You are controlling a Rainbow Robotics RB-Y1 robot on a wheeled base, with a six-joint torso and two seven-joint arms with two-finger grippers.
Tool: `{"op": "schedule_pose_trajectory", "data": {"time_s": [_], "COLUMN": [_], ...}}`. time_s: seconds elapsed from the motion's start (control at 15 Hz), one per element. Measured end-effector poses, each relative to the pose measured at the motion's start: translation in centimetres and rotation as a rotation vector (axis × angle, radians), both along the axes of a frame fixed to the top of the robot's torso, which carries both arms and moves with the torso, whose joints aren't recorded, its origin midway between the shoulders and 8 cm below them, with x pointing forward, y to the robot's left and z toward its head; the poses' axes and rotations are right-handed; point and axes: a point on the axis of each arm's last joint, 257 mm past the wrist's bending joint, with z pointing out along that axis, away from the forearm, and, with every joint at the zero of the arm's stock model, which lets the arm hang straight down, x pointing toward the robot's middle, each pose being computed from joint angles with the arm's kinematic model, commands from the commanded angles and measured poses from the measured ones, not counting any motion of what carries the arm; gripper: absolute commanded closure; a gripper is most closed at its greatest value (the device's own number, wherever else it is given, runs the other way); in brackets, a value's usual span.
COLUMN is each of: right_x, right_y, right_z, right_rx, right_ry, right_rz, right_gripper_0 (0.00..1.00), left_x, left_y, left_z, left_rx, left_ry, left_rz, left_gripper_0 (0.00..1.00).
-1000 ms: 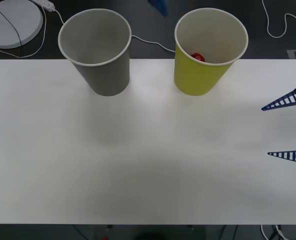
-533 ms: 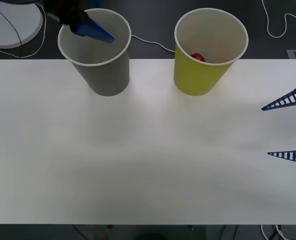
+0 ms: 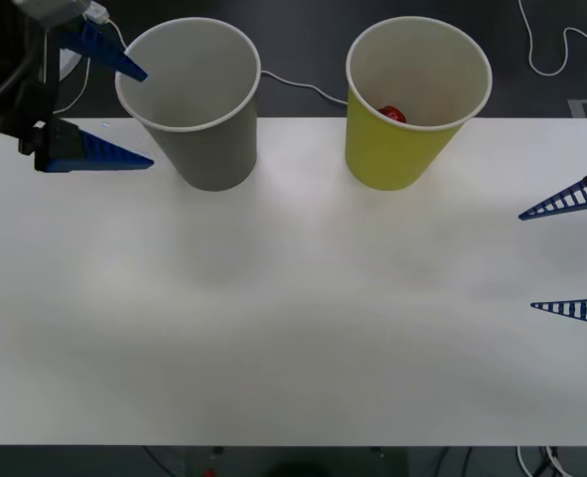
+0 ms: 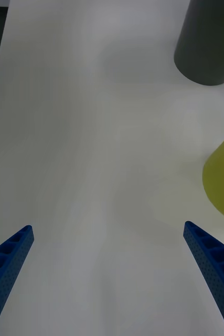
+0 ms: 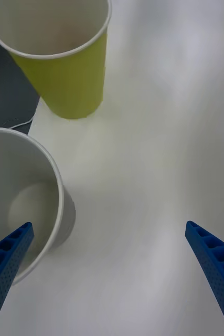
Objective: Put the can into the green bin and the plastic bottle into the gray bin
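White tabletop [image 3: 293, 328] fills the front view, with dark floor, cables and a round white disc along the upper edge. At upper left stands the gray bin [image 3: 196, 104]; at upper centre-right, well apart from it, the green bin [image 3: 412, 104], with the can [image 3: 392, 113] a red patch low inside. The left gripper [image 3: 139, 117], fingers spread and empty, sits at the upper left edge just beside the gray bin's rim. The right gripper [image 3: 566, 258], likewise spread and empty, waits at the right edge.

Judged from this, the step in hand is clearing the left arm away from the gray bin; it is best drawn off sideways so no finger catches the light rim.

No plastic bottle can be made out: in the left wrist view the gray bin's floor [image 5: 30, 210] looks bare, though a finger and the near wall hide part of it. Most of the can is hidden by the green bin's wall.
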Motion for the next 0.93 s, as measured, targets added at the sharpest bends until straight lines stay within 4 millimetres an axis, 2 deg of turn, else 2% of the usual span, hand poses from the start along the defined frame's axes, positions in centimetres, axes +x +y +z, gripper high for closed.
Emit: {"op": "schedule_pose_trajectory", "data": {"time_s": [0.4,0.93], "right_x": [0.0,0.0], "right_y": [0.0,0.0], "right_z": [0.0,0.0], "right_rx": [0.000,0.000], "right_ry": [0.000,0.000], "right_rz": [0.000,0.000], "right_gripper_0": [0.00,0.00], "left_x": [-2.1,-4.6], "left_y": [4.7,10.0], "left_z": [-3.8,-9.5], "left_rx": [0.077,0.128], "left_ry": [-0.051,-0.039], "left_rz": [-0.110,-0.139], "left_gripper_0": [0.00,0.00]}}
